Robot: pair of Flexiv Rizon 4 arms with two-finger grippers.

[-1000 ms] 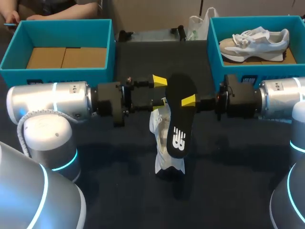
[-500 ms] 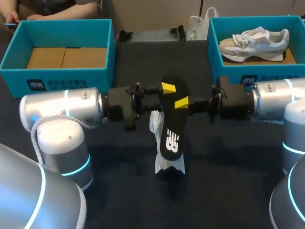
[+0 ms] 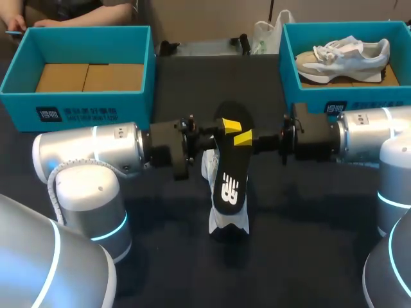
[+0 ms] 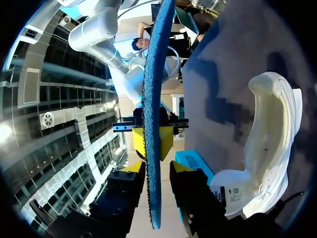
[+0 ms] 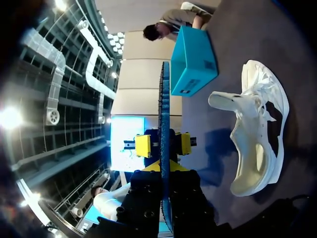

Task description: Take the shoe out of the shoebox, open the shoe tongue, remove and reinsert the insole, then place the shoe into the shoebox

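The insole (image 3: 230, 173) is held flat directly above the shoe (image 3: 226, 223), black top face up, and not in it. The shoe stands upright on the table (image 3: 308, 256), mouth gaping and nothing in it.

My right gripper (image 5: 163, 171) is clamped on the insole's far half, above the shoe. My left gripper (image 4: 157, 166) has slid in from the other side during the last second. Its jaws now straddle the same stretch of insole, spread, with a sliver of daylight on one side, so I read it as not gripping yet. The insole has stayed at about the same height over the shoe.

So removal looks done and reinsertion is beginning. I judge the left must close before the right lets go, or the insole drops beside the shoe.
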